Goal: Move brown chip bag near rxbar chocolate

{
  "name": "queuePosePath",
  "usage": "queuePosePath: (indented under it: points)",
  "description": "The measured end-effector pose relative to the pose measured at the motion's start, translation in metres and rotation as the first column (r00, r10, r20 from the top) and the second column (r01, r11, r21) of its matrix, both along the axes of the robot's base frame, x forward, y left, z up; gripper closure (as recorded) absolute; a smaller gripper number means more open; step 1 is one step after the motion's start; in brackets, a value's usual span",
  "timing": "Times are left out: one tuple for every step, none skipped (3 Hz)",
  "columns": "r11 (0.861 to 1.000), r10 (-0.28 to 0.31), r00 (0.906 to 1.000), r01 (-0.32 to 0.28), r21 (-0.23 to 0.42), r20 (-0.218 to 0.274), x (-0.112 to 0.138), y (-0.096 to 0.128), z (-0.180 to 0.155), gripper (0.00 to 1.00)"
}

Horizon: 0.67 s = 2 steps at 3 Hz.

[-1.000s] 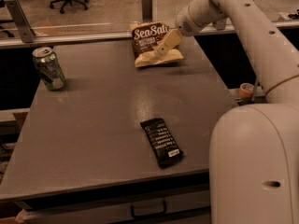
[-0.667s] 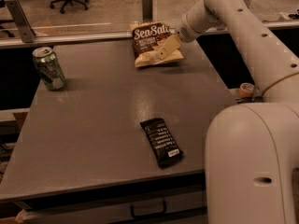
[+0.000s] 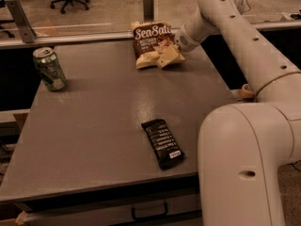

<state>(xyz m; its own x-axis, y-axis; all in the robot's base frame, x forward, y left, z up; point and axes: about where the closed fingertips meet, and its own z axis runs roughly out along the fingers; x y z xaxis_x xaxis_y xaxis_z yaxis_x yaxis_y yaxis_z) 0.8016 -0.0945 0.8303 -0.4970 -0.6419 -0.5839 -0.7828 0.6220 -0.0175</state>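
Gripper: at the far end of the table, down on the lower right corner of the brown chip bag and touching it
Grip state: cannot tell; the pale tip blends into the tan lower part of the bag, so it may be pinching the corner or only resting on it
Brown chip bag: directly under the gripper and just to its picture-left, lying near the table's far edge with the "Sea Salt" script facing the camera
Step in hand: by my reading, securing the bag before carrying it
Doing it well: take a firm hold on the crinkly corner, raise it just clear of the surface, and move steadily, since a light bag held by one corner is likely to swing or slip
Rxbar chocolate: well apart from the gripper, toward the near edge and slightly to picture-left, lying flat on a diagonal
Set-down: aim just beside the bar, not on top, and avoid nudging it
Green soda can: upright, far to picture-left of the gripper, off the line to the bar
In the way: only bare table shows between bag and bar; the robot's own arm and bulky body nearer the camera crowd the right side
Behind the gripper: a rail with a metal post
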Motion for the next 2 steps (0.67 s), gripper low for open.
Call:
queuePosePath:
  points:
    - [1.000, 0.022, 0.9998, -0.022, 0.016, 0.000, -0.010, -0.002, 0.014, 0.63]
    - [0.994, 0.104, 0.9918, -0.107, 0.025, 0.074, -0.036, -0.004, 0.058, 0.86]
